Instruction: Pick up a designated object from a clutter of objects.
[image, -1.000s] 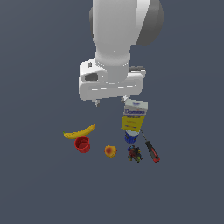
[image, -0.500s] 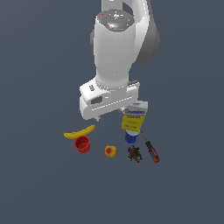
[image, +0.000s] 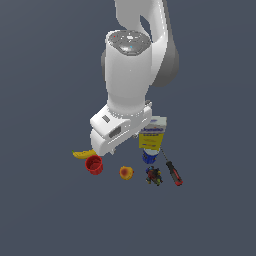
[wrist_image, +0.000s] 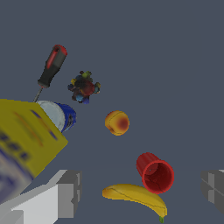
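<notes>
smooth matt peach (wrist_image: 117, 123), glossy cup (wrist_image: 155, 173)

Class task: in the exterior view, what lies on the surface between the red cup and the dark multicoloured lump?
The peach-like fruit lies between the red cup and the dark lump, touching neither; the exterior view shows it.

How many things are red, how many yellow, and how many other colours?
Red: 2, the red cup and red-handled screwdriver.
Yellow: 2, the banana and yellow Domino box.
Orange-red: 1, the peach-like fruit.
Blue: 1, the blue can.
Mixed: 1, the dark multicoloured lump.
Total: 7.

Orange-red fruit (image: 126, 172) (wrist_image: 117, 123) lying free between cup, lump.
</notes>
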